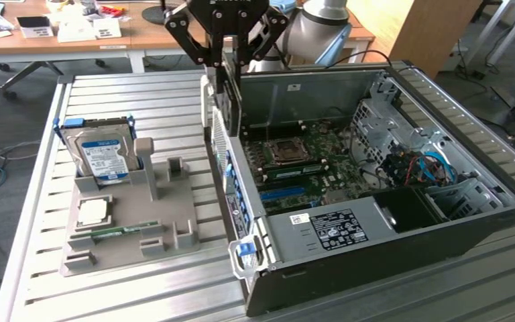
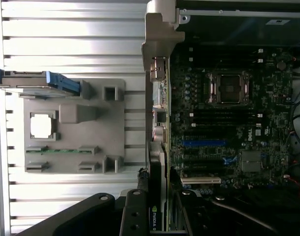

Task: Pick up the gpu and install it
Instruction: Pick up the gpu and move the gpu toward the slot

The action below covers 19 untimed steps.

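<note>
The gpu (image 1: 230, 107) hangs upright and edge down, clamped in the claw (image 1: 233, 64). It is above the back wall of the open computer case (image 1: 472, 231), which lies on its side on the table (image 1: 132, 94), near the far edge as the exterior view shows it. The card sits over that wall rather than over the motherboard (image 1: 316, 161), so I judge the main risk to be its metal bracket or lower edge catching the wall during descent. If the blue slot (image 1: 280, 194) is the target, it is narrow, and a slight tilt or sideways offset would press the connector onto neighbouring parts. Gripped by a thin edge, the card could also slip or swing under any push.
</note>
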Available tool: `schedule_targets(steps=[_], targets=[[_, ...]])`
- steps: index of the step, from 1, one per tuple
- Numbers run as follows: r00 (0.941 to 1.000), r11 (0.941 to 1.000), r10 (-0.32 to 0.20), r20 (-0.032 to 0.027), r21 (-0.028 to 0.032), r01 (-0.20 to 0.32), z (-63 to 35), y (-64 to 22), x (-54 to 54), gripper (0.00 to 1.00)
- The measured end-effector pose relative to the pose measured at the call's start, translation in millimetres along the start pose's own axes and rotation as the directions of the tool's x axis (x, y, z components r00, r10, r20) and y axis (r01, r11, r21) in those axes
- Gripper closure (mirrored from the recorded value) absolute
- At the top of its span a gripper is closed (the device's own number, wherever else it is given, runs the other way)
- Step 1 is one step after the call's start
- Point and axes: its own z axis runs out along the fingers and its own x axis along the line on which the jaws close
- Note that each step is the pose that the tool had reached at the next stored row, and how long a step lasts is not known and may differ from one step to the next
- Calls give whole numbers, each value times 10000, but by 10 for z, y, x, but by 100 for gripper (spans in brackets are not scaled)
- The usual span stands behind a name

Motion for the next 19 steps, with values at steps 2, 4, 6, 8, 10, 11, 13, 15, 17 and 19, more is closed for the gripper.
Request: schedule_targets(steps=[2, 4, 6, 8, 10, 11, 13, 15, 17, 19], targets=[[10000, 10000, 0, 0, -1, 0, 1, 1, -30, 73], [10000, 10000, 1, 0, 0, -1, 2, 2, -62, 73], [10000, 10000, 2, 0, 0, -2, 2, 3, -96, 73], [10000, 10000, 1, 0, -1, -1, 4, 5, -134, 73], [10000, 10000, 0, 0, 0, 0, 5, 6, -174, 73], [10000, 10000, 0, 0, 0, 0, 5, 6, -195, 73], [10000, 10000, 1, 0, 0, -1, 6, 8, -241, 73], [10000, 10000, 1, 0, 0, -1, 7, 9, -283, 73], [10000, 10000, 1, 0, -1, -1, 8, 10, -324, 73], [10000, 10000, 0, 0, 0, 0, 9, 12, -362, 73]])
